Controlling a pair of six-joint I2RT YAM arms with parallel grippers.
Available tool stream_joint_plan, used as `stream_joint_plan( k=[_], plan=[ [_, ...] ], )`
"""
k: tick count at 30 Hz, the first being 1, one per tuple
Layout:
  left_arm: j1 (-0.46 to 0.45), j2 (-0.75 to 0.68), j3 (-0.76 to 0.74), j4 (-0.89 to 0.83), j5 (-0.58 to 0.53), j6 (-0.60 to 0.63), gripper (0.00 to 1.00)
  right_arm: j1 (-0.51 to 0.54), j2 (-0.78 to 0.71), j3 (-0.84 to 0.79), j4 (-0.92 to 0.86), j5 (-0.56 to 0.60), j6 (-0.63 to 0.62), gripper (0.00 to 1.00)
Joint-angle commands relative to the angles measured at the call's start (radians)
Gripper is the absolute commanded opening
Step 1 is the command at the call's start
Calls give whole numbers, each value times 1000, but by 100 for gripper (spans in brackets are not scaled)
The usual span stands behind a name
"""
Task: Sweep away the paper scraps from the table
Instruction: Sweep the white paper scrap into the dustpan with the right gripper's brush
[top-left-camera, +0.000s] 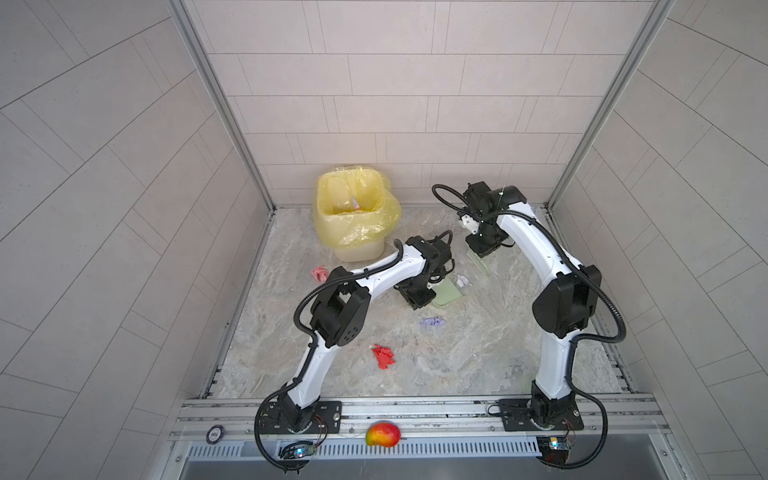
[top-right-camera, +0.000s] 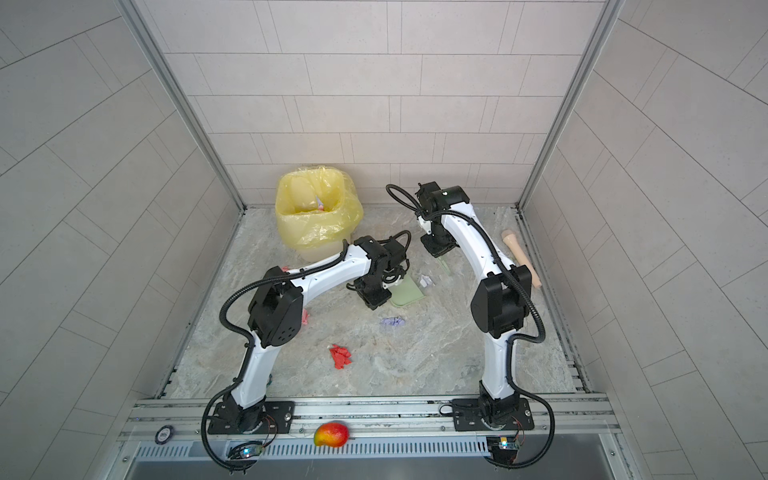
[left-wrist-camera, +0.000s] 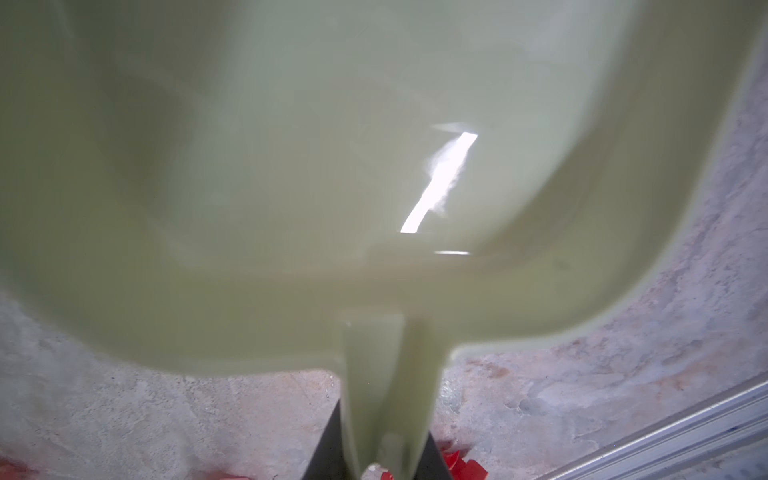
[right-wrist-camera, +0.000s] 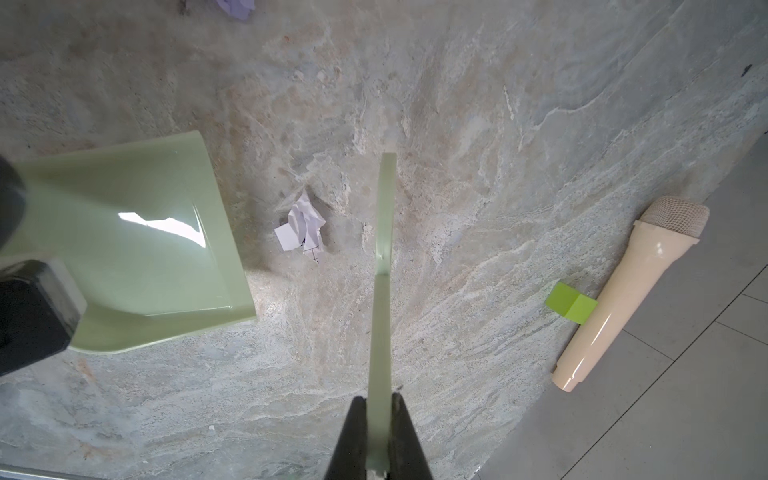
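My left gripper (left-wrist-camera: 382, 440) is shut on the handle of a pale green dustpan (left-wrist-camera: 291, 166), which lies flat on the table (top-left-camera: 478, 353) mid-scene (top-left-camera: 449, 296). My right gripper (right-wrist-camera: 378, 415) is shut on a thin pale green sweeper blade (right-wrist-camera: 384, 249) standing just behind and to the right of the pan (top-left-camera: 482, 264). A white paper scrap (right-wrist-camera: 305, 228) lies between pan mouth and blade, touching neither. A lavender scrap (top-left-camera: 432, 322) and a red one (top-left-camera: 383, 356) lie nearer the front. A pink one (top-left-camera: 320, 273) sits left of the left arm.
A bin with a yellow liner (top-left-camera: 353, 208) stands at the back left. A beige toy microphone (right-wrist-camera: 615, 299) and a small green cube (right-wrist-camera: 571, 306) lie along the right rail. A mango (top-left-camera: 382, 434) rests on the front metal rail.
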Motion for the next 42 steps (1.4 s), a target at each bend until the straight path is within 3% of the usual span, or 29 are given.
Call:
stream_joint_plan(
  k=[1, 14, 42],
  plan=[
    [-3, 12, 20, -67, 24, 19, 0, 7, 25, 32, -37, -4, 30, 0],
    [-2, 113, 144, -114, 32, 29, 0, 30, 79, 68, -44, -11, 40, 0],
    [5, 201, 225, -134, 29, 33, 0, 60, 114, 84, -74, -55, 33, 0]
  ],
)
